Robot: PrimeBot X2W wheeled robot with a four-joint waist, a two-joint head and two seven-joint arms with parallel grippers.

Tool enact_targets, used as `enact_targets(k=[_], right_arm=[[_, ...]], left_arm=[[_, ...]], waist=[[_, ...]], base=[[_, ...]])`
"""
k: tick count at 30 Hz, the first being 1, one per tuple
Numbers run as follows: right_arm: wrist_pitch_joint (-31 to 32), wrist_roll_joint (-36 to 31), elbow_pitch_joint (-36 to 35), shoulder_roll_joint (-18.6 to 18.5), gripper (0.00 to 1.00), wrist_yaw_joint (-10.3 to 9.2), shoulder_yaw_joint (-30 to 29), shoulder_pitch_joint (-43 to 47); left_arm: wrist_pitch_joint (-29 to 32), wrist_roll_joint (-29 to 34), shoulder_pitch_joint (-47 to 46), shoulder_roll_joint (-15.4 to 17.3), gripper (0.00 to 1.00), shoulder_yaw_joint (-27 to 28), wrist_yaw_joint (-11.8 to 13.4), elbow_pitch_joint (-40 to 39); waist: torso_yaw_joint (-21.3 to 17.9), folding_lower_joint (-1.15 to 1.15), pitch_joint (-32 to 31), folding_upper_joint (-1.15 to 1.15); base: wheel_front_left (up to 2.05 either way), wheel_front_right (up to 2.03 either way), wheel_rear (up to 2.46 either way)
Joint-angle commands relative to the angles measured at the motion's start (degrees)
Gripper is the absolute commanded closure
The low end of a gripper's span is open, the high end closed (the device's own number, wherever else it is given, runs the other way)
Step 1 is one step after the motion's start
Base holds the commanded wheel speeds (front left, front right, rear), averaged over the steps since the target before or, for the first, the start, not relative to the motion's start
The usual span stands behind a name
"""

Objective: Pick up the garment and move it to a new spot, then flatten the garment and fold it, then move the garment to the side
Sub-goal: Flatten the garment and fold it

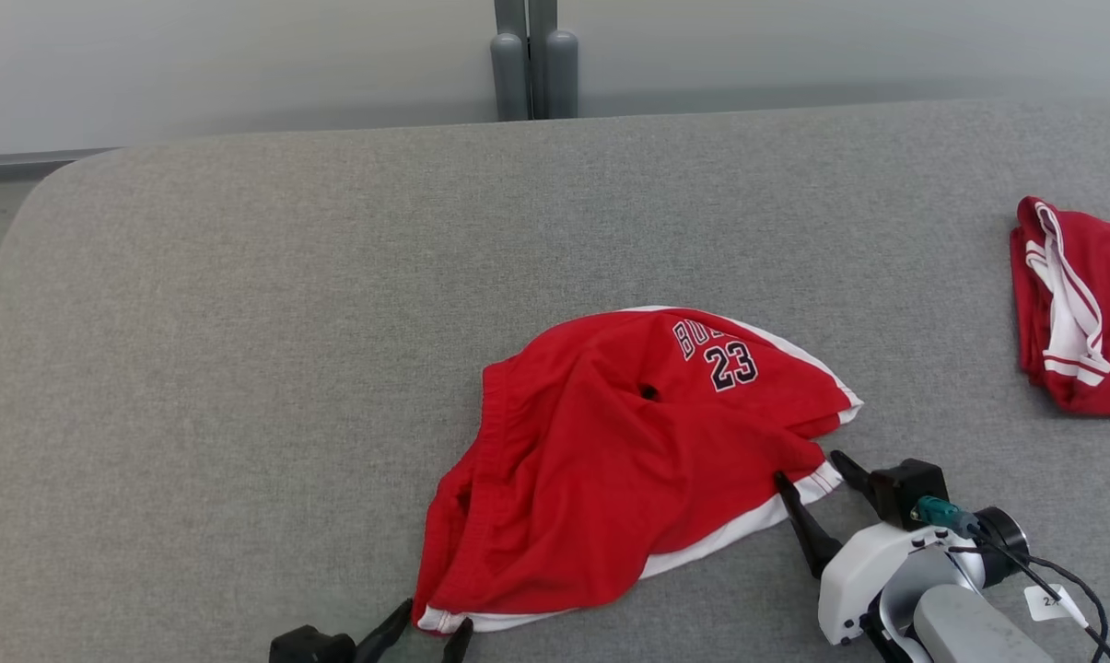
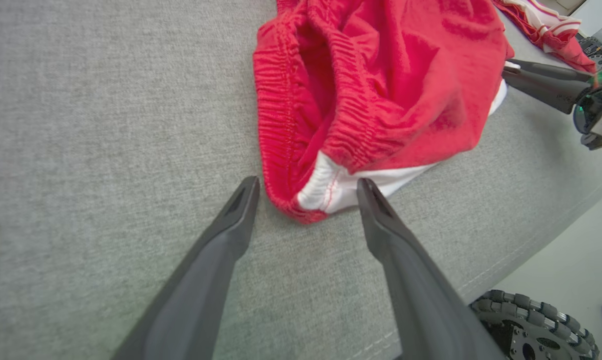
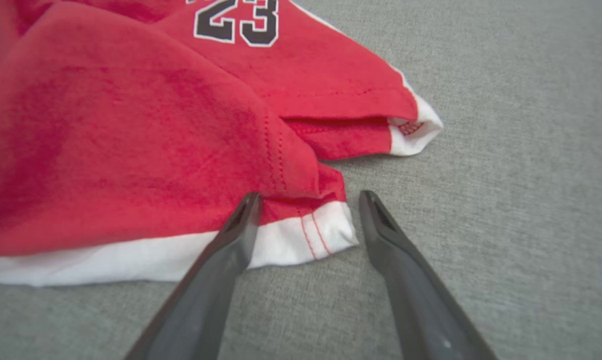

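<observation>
Red shorts (image 1: 628,460) crumpled near front edge of surface (image 1: 241,368), centre. Left claw (image 1: 435,615) spread, astride waistband corner; right claw (image 1: 807,465) spread, astride hem corner. Bare room left, behind; second red garment (image 1: 1084,313) far right.

Looks like a robot lab or test room to me, not anybody's home. There's one big counter (image 1: 241,276) wrapped in grey fabric, a plain pale wall (image 1: 241,64) with a grey post (image 1: 536,55) behind it, bare pale floor (image 2: 575,260), and the robot's roller-studded wheel (image 2: 530,325) by the counter's edge.
</observation>
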Motion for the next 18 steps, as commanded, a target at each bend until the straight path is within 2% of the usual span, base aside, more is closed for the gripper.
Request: enact_targets(k=[1,2,3,4,7,10,14,18], right_arm=[[0.19,1.05,1.33,0.18,0.00,0.01,0.99,-0.25],[0.39,1.47,1.72,0.24,0.25,0.01,1.57,-0.44],[0.58,2.34,2.09,0.42,0.80,0.01,2.13,-0.62],[0.83,3.90,2.18,0.83,1.00,0.01,3.11,-0.70],[0.85,7.85,1.29,-0.20,1.00,-0.03,4.62,-1.02],[-0.06,13.03,-3.60,-1.97,1.00,-0.04,4.50,-0.19],[0.13,20.90,-18.62,-7.57,1.00,-0.03,1.74,2.59],[4.71,29.48,-38.73,-13.47,1.00,-0.03,-6.39,5.79]], left_arm=[[-0.36,-0.40,-1.38,0.67,0.24,-0.68,0.10,0.39],[-0.27,-1.08,-1.61,0.68,0.68,-1.19,0.10,0.59],[0.04,-1.63,-1.86,0.81,1.00,-1.83,0.10,0.85],[0.55,-2.31,-2.13,1.09,1.00,-2.68,0.10,1.21],[0.64,-5.04,-2.57,1.43,1.00,-3.71,0.10,1.06],[0.45,-9.61,-2.37,2.20,1.00,-3.01,0.10,-2.56],[0.09,-13.84,-2.75,5.56,1.00,0.16,0.09,-14.24],[0.24,-15.42,-4.73,9.76,1.00,5.72,1.65,-30.59]], waist=[[-0.38,0.00,0.42,0.00],[-0.49,0.00,0.50,0.00],[-0.63,0.00,0.55,0.00],[-0.86,0.00,0.55,0.00],[-1.33,0.00,0.48,0.00],[-1.49,0.00,0.34,0.00],[-2.16,0.00,0.64,0.00],[-3.49,0.00,1.74,0.00]], base=[[0.00,0.00,0.00],[0.00,0.00,0.00],[0.00,0.00,0.00],[0.00,0.00,0.00],[0.00,0.00,0.00],[0.00,0.00,0.00],[0.00,0.00,0.00],[0.00,0.00,0.00]])
